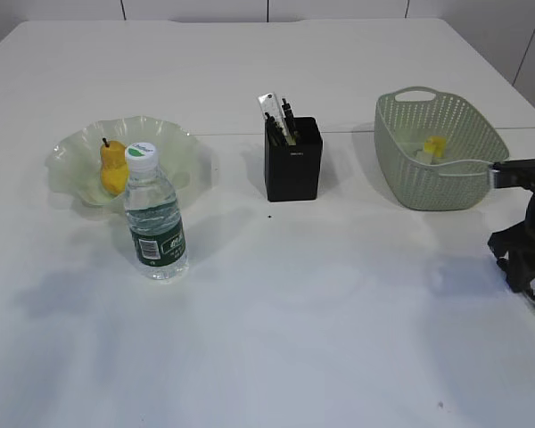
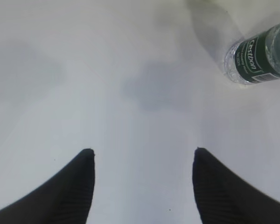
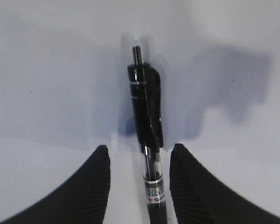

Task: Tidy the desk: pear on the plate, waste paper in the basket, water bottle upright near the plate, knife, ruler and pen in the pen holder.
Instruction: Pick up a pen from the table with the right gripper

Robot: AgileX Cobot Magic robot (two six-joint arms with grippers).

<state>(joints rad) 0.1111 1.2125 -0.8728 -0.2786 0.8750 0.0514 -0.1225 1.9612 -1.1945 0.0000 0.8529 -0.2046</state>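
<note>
1. We see the pear lying in the ruffled pale green plate at the left of the desk.
2. The water bottle stands upright just in front of the plate, white cap on top.
3. The black pen holder in the middle holds a clear ruler and some dark slim items we cannot tell apart.
4. The sage-green basket on the right holds yellow waste paper.
5. Our right gripper sits at the desk's right edge; its jaws stand partly open on either side of a black pen, and we cannot tell whether the pads touch it.
6. Our left gripper hangs wide open and empty over bare desk, the bottle at the view's upper right.
7. The front half of the desk is open white surface.
</note>
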